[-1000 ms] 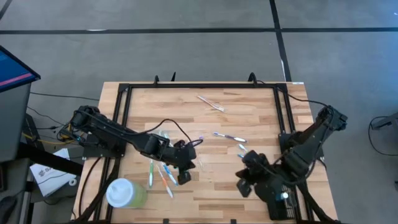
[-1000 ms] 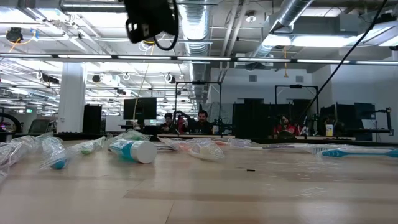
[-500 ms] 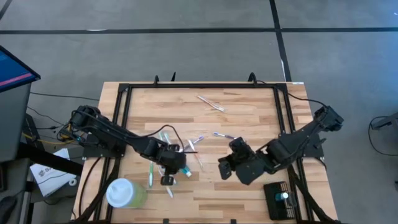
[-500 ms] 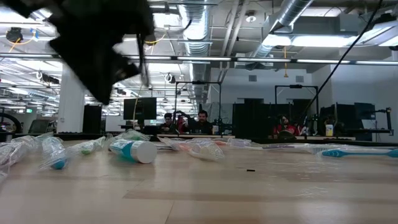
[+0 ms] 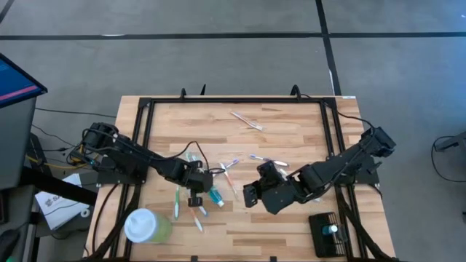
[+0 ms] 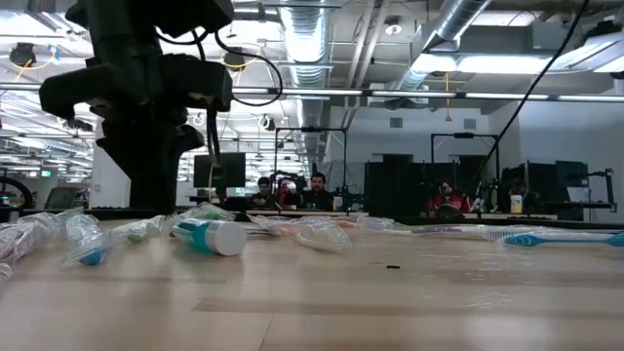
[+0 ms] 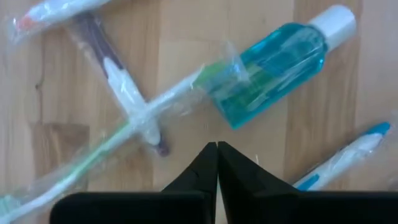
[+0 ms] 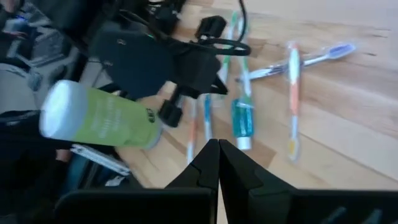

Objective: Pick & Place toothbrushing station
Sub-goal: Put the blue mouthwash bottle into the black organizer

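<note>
So both arms are out over the wooden table (image 5: 291,124) here. The left gripper (image 5: 195,201) sits low over the clutter toward the table's left side, fingers pinched fully together with nothing between them. From its wrist view those closed fingertips (image 7: 217,149) hang right above a wrapped green toothbrush (image 7: 112,140) and a little blue mouthwash bottle (image 7: 273,62) with a white cap, lying on its side. More wrapped toothbrushes (image 5: 191,207) are scattered around it.

The right gripper (image 5: 251,196) is near the middle of the table, also clamped shut and empty, pointing across at the left arm.

The toothbrushing station (image 5: 327,233), the small black holder, sits at the table's front right corner, well apart from both grippers.

A pale green cup (image 5: 145,225) with a white lid lies at the front left corner. One more wrapped brush (image 5: 246,121) lies near the back edge.
</note>
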`<state>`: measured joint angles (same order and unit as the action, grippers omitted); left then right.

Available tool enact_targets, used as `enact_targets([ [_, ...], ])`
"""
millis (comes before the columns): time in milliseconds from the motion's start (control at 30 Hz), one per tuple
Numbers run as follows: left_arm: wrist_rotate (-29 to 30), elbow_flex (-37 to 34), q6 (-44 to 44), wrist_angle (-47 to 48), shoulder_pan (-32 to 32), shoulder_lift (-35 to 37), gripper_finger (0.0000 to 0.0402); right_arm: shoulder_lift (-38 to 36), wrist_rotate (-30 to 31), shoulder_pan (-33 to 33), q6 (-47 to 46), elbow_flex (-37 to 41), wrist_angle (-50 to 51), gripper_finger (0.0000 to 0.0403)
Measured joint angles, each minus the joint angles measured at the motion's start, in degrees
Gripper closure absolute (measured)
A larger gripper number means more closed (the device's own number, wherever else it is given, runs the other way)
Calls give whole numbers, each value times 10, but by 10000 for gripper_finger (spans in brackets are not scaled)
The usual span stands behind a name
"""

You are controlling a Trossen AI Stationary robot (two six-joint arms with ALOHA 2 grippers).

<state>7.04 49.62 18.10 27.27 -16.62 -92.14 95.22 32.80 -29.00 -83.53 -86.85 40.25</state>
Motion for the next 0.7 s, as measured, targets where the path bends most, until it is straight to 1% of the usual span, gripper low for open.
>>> enact_targets([
  [133,-26,-8,-24,-42,7,0,400,-2,1,1,0,-1,-5,403],
  [233,-28,-9,-26,-57,7,0,400,-2,1,3,0,-1,-5,403],
  [367,-28,-9,-27,-59,7,0,400,-2,1,3,0,-1,-5,403],
  [467,-13,-9,-27,-59,7,0,401,-2,1,3,0,-1,-5,403],
  [700,-4,-9,-15,-59,25,-3,401,-2,1,3,0,-1,-5,403],
])
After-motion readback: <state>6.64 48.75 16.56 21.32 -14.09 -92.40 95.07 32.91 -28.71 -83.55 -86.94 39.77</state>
